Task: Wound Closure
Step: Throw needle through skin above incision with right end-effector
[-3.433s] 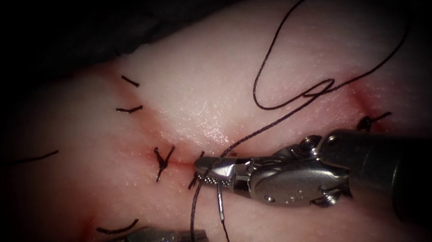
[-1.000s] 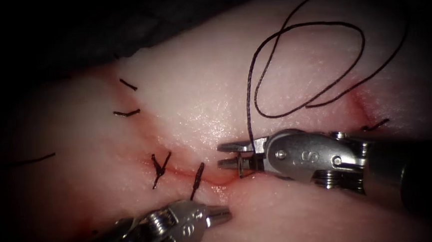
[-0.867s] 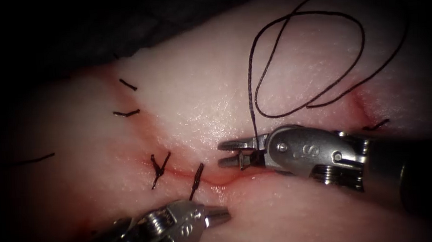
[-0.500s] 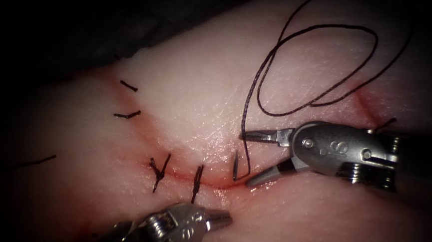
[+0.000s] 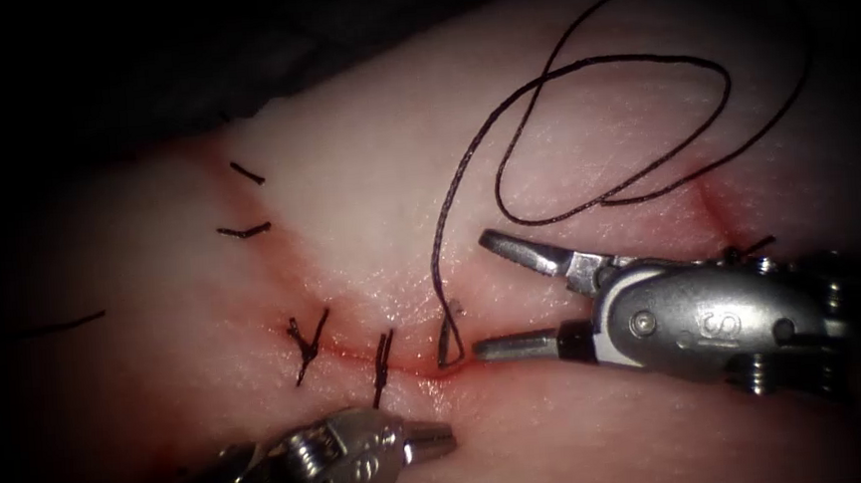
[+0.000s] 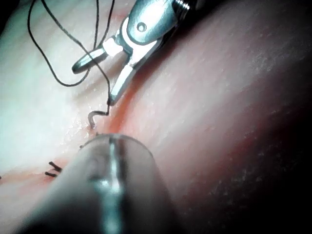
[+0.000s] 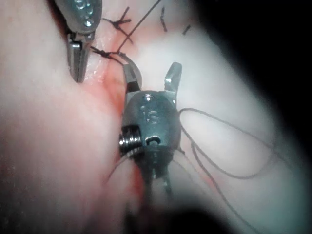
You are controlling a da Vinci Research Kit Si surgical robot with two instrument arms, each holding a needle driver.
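Pale pink tissue (image 5: pixel 367 176) lies under the light, dark at its edges, with a reddened cut (image 5: pixel 357 351) running across it and red fluid (image 5: pixel 428 366) pooled along the seam. Set at that cut, just right of the stitches, is the needle (image 5: pixel 449 340): a short dark curved piece standing part-buried, its upper end sunk in the tissue above the cut and its lower end free at the seam. From it the thread (image 5: pixel 579 63) climbs up and sweeps into wide dark loops over the tissue to the right. To the left, two knotted stitches (image 5: pixel 302 341) cross the cut, and short cut ends (image 5: pixel 242 230) lie scattered beyond. The right tool (image 5: pixel 489 293) reaches in from the right with its jaws spread wide on either side of the needle, the lower tip just beside it, gripping nothing. The left tool (image 5: pixel 438 439) lies low in front of the cut, its jaws closed together and holding nothing.
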